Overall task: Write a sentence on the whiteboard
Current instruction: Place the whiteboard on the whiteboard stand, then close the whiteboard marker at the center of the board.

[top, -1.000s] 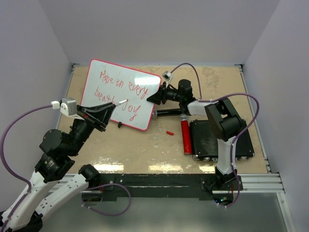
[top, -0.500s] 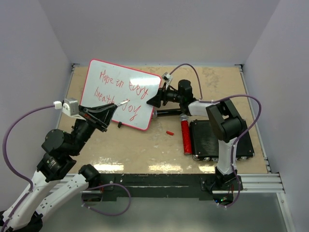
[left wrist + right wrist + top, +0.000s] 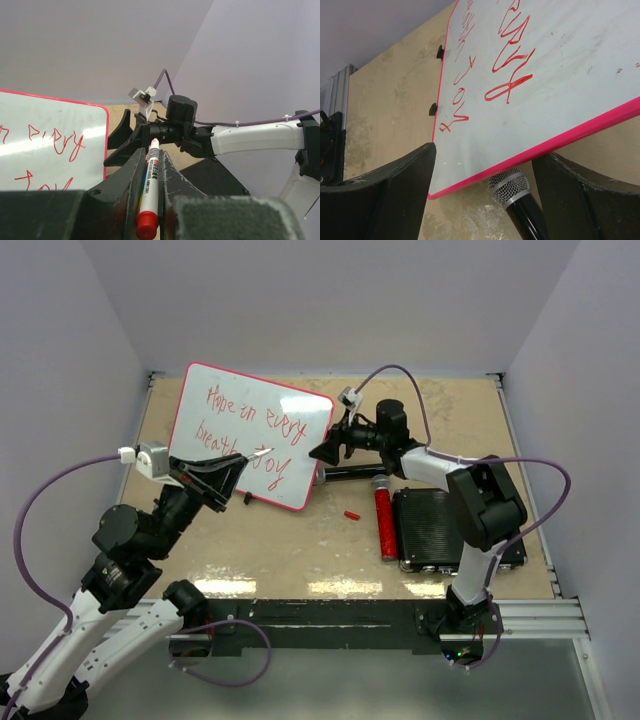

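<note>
whiteboard (image 3: pixel 310 410): lies back-left on the table (image 3: pixel 300 550), angled toward the arms for reach, carries the sentence (image 3: pixel 255 430) in red, two lines. black ribbed case (image 3: pixel 440 530): sits near-right, well apart, blocks nothing. right gripper (image 3: pixel 322 451): hangs at the board's right edge, fingers spread wide, nothing grasped, probably there for steadying. left gripper (image 3: pixel 232 463): clamps the marker (image 3: pixel 252 453), tip in the air, well above the board. red tube (image 3: pixel 384 522) just beside case; black mesh-tipped rod (image 3: pixel 512 195) under board edge; red cap (image 3: pixel 351 514) loose between.

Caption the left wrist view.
Left gripper holds a marker beside the whiteboard, right arm beyond.
</note>
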`<state>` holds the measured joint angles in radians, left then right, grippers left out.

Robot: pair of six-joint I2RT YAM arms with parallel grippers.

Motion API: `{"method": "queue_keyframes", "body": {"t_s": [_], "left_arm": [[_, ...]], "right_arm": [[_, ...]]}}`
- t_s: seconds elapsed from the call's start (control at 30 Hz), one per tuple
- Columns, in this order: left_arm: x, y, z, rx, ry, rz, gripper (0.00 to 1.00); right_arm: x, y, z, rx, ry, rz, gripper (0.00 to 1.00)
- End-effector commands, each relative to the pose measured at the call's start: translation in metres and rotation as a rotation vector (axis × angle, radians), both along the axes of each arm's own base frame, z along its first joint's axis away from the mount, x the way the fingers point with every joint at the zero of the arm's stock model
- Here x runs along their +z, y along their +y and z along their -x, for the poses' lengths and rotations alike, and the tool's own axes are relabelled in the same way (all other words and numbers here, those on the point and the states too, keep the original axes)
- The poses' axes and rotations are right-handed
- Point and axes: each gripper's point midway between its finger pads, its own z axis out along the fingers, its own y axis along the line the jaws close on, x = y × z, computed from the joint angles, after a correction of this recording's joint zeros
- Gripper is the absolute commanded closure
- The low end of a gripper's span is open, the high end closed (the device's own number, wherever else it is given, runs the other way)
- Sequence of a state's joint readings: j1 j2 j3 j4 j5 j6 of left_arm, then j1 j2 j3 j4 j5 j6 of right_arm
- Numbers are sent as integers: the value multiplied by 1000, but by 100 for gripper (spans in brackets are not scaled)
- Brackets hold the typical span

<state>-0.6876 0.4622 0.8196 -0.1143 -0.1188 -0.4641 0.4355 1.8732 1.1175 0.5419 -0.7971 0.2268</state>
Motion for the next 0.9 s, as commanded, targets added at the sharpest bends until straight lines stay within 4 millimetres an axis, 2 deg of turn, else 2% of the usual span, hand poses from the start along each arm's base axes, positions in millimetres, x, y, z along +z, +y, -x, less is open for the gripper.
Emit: {"method": "queue_keyframes", "body": {"t_s": [0.0, 0.13, 0.27, 0.33, 0.37, 0.4, 0.43, 0.47, 0.53, 0.57, 0.63, 0.67, 0.73, 0.77, 0.87], "left_arm": [[12, -6, 2, -32, -46, 6, 100], [9, -9, 3, -49, -50, -26, 100], [-1, -16, 3, -77, -49, -39, 100], [-2, -18, 3, -88, -55, -32, 100], [-12, -22, 2, -99, -40, -35, 100], [-15, -22, 2, -100, -37, -34, 100], [-10, -22, 3, -103, -59, -10, 100], [-25, -27, 3, -129, -37, -17, 100], [-28, -27, 5, -136, -53, 15, 100], [-47, -31, 3, -146, -21, 17, 100], [-51, -31, 6, -156, -38, 52, 100], [-68, -34, 4, -165, -8, 55, 100], [-71, -33, 7, -172, -25, 90, 100], [-82, -34, 6, -173, -5, 89, 100], [-97, -33, 6, -167, 14, 88, 100]], "right_arm": [[18, -16, 11, 33, -69, 62, 19], [23, -34, 18, 56, -142, 157, 18], [20, -48, 26, 70, -133, 218, 18], [21, -54, 36, 97, -144, 251, 18], [25, -56, 40, 116, -160, 260, 18], [20, -59, 53, 179, -170, 290, 18], [29, -62, 62, 210, -204, 298, 18], [31, -64, 68, 241, -226, 310, 18], [26, -71, 90, 333, -276, 343, 18], [26, -76, 102, 361, -310, 343, 19], [20, -82, 112, 398, -412, 370, 20], [18, -82, 119, 393, -430, 380, 20], [8, -85, 111, 361, -444, 455, 21], [2, -85, 111, 364, -436, 479, 23], [-22, -85, 110, 345, -372, 540, 32]]}}
